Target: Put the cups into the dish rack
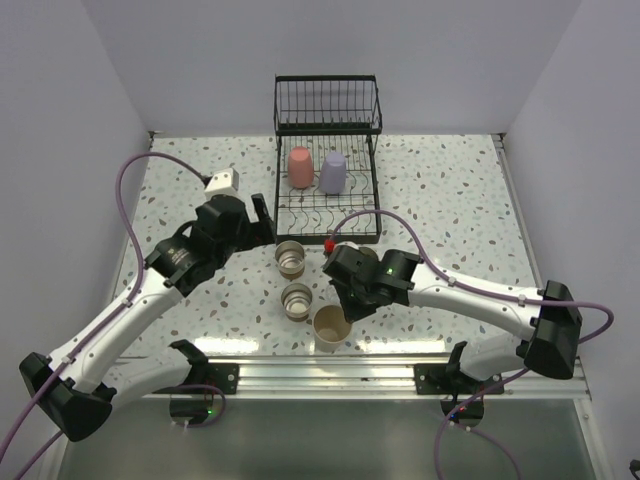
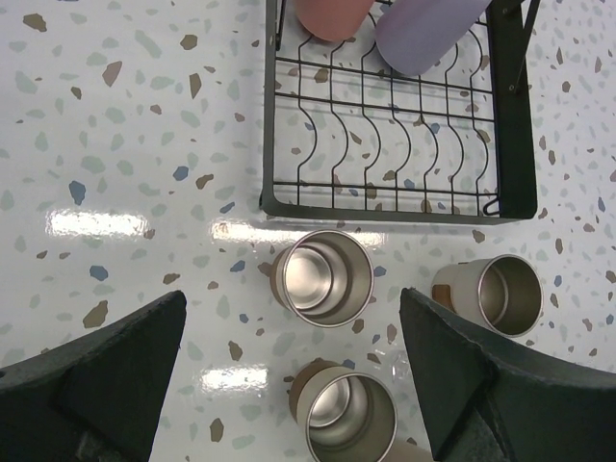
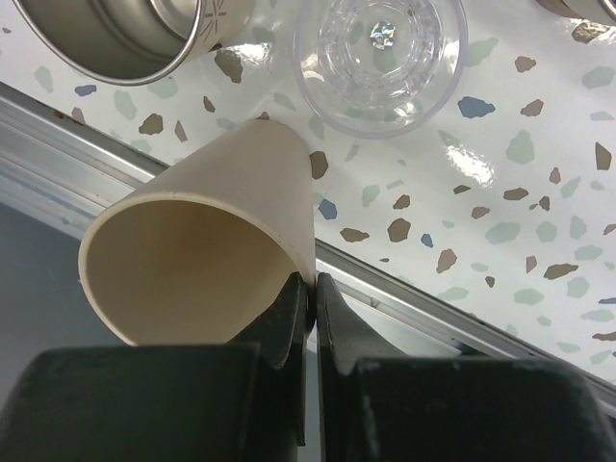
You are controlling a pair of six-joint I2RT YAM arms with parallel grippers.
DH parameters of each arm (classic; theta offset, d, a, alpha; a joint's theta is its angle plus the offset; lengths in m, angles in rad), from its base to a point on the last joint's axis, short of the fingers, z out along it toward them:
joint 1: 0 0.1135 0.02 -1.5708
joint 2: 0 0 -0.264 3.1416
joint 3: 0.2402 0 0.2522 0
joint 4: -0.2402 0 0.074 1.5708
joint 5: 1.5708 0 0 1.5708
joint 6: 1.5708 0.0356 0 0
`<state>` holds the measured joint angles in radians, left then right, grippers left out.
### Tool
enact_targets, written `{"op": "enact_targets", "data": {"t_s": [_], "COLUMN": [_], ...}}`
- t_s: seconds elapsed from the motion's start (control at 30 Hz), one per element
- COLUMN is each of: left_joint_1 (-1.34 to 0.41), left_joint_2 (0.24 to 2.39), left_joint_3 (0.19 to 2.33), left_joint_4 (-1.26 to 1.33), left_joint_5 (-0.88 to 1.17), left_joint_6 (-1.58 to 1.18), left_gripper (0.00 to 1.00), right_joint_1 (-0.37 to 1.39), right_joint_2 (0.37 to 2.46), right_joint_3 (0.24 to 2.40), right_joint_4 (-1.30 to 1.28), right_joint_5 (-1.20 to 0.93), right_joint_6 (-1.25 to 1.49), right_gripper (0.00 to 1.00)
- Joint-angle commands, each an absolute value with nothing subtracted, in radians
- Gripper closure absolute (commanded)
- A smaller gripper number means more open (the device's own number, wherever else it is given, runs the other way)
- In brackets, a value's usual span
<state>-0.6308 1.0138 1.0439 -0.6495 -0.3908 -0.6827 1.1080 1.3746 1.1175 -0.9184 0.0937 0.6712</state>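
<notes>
The black wire dish rack point(image 1: 328, 215) stands at the back centre, with a coral-pink cup point(image 1: 300, 167) and a lavender cup point(image 1: 333, 172) upside down on its tined tray. My right gripper point(image 3: 312, 289) is shut on the rim of the beige cup point(image 3: 207, 250), one finger inside and one outside; the cup point(image 1: 332, 328) is near the table's front edge. The clear cup point(image 3: 380, 48) stands just beyond it. My left gripper point(image 2: 292, 303) is open and empty above three brown cups with shiny insides point(image 2: 322, 277) point(image 2: 351, 416) point(image 2: 500, 294), in front of the rack point(image 2: 520, 135).
An aluminium rail point(image 1: 330, 375) runs along the table's front edge, right beside the beige cup. The rack's upright wire basket point(image 1: 328, 105) rises at the back. White walls close in the table on both sides. Purple cables trail from both arms.
</notes>
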Motion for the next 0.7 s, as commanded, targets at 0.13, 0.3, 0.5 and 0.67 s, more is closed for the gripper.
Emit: {"op": "enact_targets", "data": {"t_s": [0.13,0.3,0.5,0.67], "left_joint_1": [-0.632,-0.632,-0.634,-0.634], "left_joint_2": [1.022,1.034,1.043,1.048], "left_joint_3": [1.098,1.126,1.173,1.21], "left_joint_4": [-0.634,-0.632,-0.629,-0.63], "left_joint_5": [-0.354,-0.341,-0.308,-0.276], "left_joint_6": [-0.631,-0.612,-0.577,-0.557], "left_gripper": [0.05,0.05,0.05,0.05], "right_joint_1": [1.111,1.112,1.091,1.033], "right_joint_2": [1.37,1.365,1.333,1.302], "right_joint_3": [1.132,1.149,1.206,1.293], "right_joint_4": [-0.926,-0.959,-1.002,-1.023], "right_joint_5": [0.13,0.169,0.213,0.184], "right_joint_6": [0.654,0.635,0.607,0.577], "right_gripper": [1.0,1.0,1.0,1.0]}}
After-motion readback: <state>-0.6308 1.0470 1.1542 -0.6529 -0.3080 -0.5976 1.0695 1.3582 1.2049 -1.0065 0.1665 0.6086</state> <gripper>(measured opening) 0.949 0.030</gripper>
